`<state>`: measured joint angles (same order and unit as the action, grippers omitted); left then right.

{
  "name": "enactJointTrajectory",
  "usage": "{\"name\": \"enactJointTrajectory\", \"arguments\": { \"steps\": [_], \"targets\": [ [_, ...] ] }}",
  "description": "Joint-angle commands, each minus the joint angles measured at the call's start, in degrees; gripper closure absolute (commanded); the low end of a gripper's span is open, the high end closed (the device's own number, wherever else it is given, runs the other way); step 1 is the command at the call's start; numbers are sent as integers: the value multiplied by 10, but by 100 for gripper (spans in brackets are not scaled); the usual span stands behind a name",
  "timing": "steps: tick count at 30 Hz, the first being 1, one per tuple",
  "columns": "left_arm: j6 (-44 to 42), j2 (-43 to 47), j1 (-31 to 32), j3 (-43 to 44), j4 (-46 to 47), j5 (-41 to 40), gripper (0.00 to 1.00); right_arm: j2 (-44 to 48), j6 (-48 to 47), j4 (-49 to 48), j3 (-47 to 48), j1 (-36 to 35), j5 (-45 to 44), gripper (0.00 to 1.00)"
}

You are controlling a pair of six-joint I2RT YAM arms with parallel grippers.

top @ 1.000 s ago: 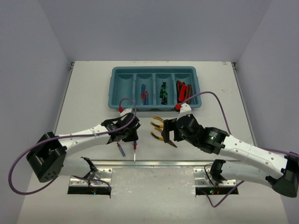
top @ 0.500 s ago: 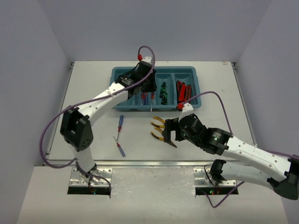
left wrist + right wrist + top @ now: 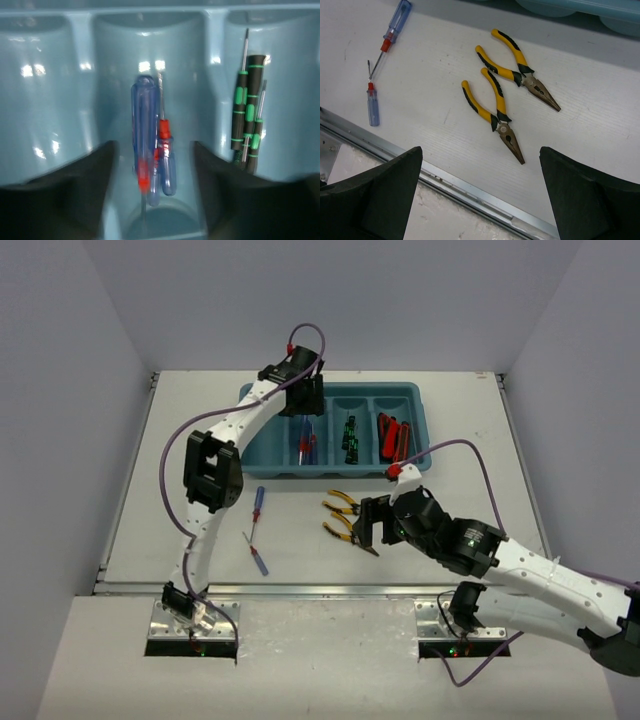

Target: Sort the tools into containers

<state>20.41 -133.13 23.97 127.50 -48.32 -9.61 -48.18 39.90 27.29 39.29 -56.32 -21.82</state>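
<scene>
The left arm [image 3: 232, 428] arches over the bench [image 3: 170, 510], and from above its wrist hides the far end of the teal tray's [image 3: 340, 470] second compartment. Its end effector [image 3: 153, 146] shows only as blurred, cut-off fingers [image 3: 85, 185], spread and released, over blue-and-red screwdrivers [image 3: 145, 132] lying in that compartment. The right end effector [image 3: 479, 155] hangs spread wide and empty above two yellow-handled pliers [image 3: 492, 107] on the bench.

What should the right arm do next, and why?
Probably lower the right tool onto the nearer yellow-handled pliers and close. Its jaws stand wide open above the two pairs lying on the white table, and no pliers show in the teal plastic tray.
</scene>
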Motion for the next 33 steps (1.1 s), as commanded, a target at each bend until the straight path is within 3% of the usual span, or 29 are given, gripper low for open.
{"name": "enactJointTrajectory", "arguments": {
  "steps": [1,5,9,15,18,21,23,26,33],
  "targets": [
    [-12,50,-1,35,-4,-4,28,-13,-12,-13,3,4,-2,1],
    [9,180,0,-52,25,-54,20,-35,-12,-13,15,5,4,1],
    [85,412,13,-293,83,-138,1,-44,-13,-15,20,6,0,1],
    [240,631,33,-623,45,-286,0,-41,-22,-17,19,9,6,1],
    [294,703,33,-724,2,-287,0,-43,-19,-19,18,10,8,1],
    [335,738,35,-773,-42,-286,0,-59,-17,-41,15,10,37,2],
    [361,760,46,-771,-76,-288,0,-87,-17,-58,26,10,95,5],
    [368,818,48,-743,-99,-286,0,-182,-1,-42,85,-19,106,9],
    [240,951,48,-717,-27,-303,0,-394,34,-51,217,-94,62,10]
  ]
}}
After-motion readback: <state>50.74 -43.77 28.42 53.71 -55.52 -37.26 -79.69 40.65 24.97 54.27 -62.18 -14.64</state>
